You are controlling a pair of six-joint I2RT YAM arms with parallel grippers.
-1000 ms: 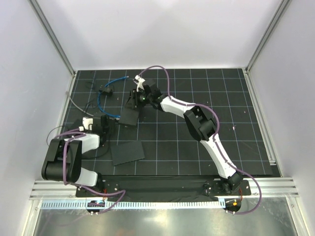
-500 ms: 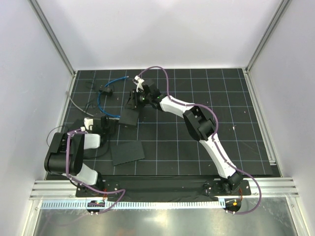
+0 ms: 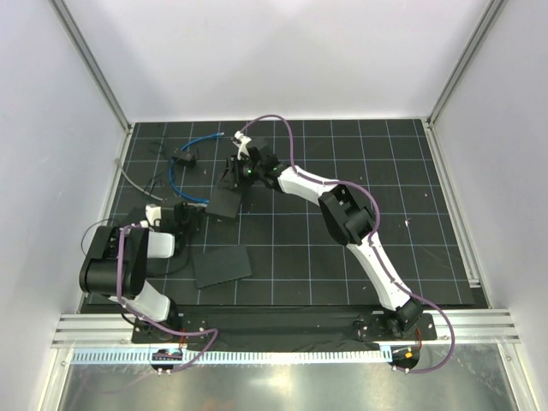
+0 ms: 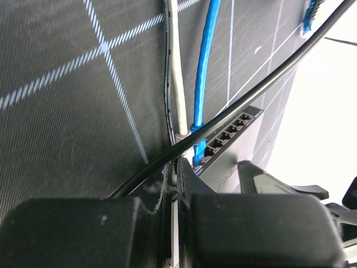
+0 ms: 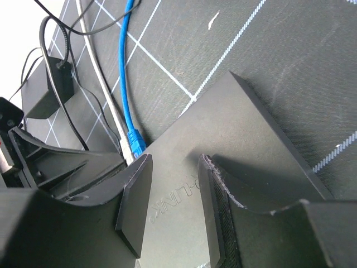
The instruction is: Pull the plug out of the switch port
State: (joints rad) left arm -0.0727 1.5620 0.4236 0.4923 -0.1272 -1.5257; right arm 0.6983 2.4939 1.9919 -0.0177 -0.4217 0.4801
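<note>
Left gripper [image 4: 178, 178] fingers pressed shut just short of the pale translucent plug [image 4: 198, 156], which is seated in the end switch port [image 4: 203, 158] of the matte-black box [image 4: 234, 167]. A thin pale-grey cable [image 4: 177, 84] enters their seam and is possibly pinched, so a pull may drag it instead. Right gripper [image 5: 167, 206] half-open over the box; the box could slide.

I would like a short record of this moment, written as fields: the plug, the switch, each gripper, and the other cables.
plug: the plug, on the pale-grey cable, sits in the switch port, last in the row on the switch; not yet pulled
left gripper: left gripper shut, tips right next to the plug; what it pinches is unclear
right gripper: right gripper open, fingers over the switch top
beside the plug: blue cable; black wire crossing both cables
elsewhere: flat black slab, apart from the switch
</note>
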